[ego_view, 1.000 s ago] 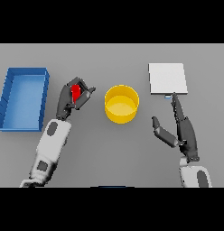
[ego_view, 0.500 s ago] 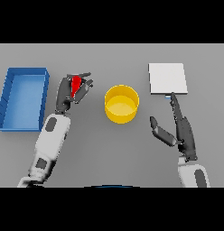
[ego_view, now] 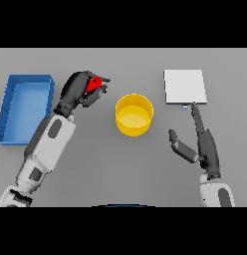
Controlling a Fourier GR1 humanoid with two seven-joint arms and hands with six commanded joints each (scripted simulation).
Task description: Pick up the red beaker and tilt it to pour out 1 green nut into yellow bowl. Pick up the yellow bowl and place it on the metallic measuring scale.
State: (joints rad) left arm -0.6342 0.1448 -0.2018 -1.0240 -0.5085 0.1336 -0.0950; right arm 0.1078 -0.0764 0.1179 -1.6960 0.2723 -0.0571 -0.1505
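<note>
1 red beaker [ego_view: 95, 83] sits clamped in the left hand [ego_view: 75, 92], fingers curled round it, raised left of the yellow bowl [ego_view: 134, 114] w/ its mouth leaning bowl-ward, prob. lining up the pour. Green nut: can't see it. Right hand [ego_view: 202, 144] rests flat, fingers straight and apart, just below the measuring scale [ego_view: 185, 86], likely waiting for the bowl. Count: 1 beaker, 1 bowl, 1 scale, 1 blue bin [ego_view: 11, 99] at far left.
</note>
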